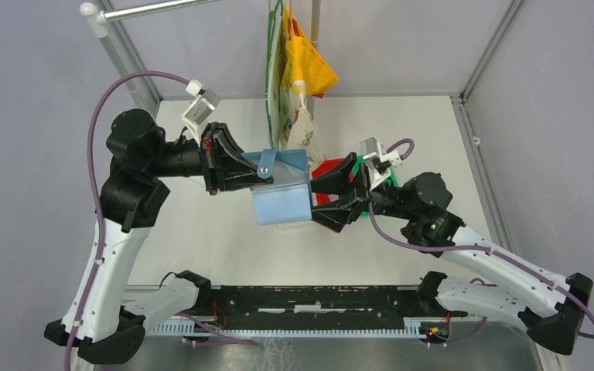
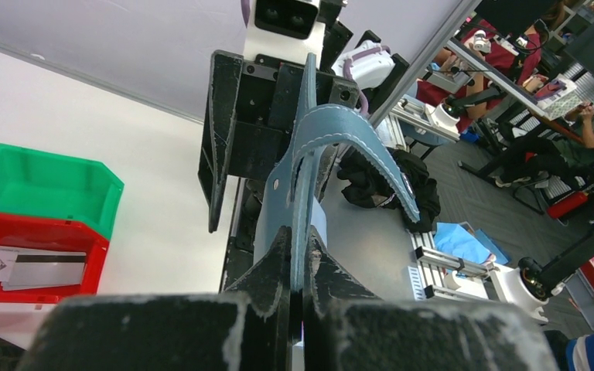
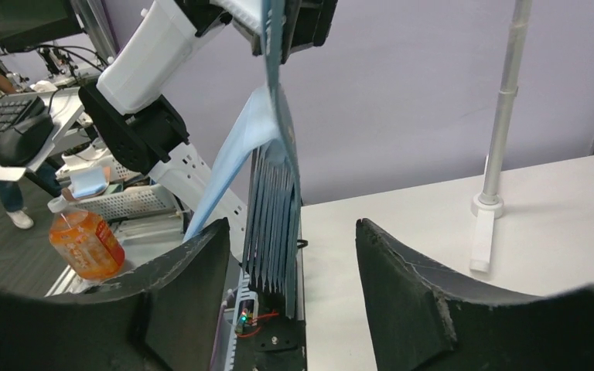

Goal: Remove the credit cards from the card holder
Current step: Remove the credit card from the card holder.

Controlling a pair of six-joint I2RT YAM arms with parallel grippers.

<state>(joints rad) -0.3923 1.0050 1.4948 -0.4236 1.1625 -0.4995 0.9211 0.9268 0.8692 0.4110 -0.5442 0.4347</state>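
Wallet (image 1: 282,202) hangs mid-air over table ctr, pinched by L gripper (image 1: 257,176) coming in from 9 o'clock. R gripper (image 1: 315,201), jaws wide, blocks 3. Hanging bags (image 1: 298,77) and their pole (image 3: 503,131) wall off 12 close behind. Red bin (image 1: 331,168) and green bin (image 2: 39,182) crowd 2–3 under R arm. Bare table (image 1: 216,247) from 5 to 8 leaves the widest way in.
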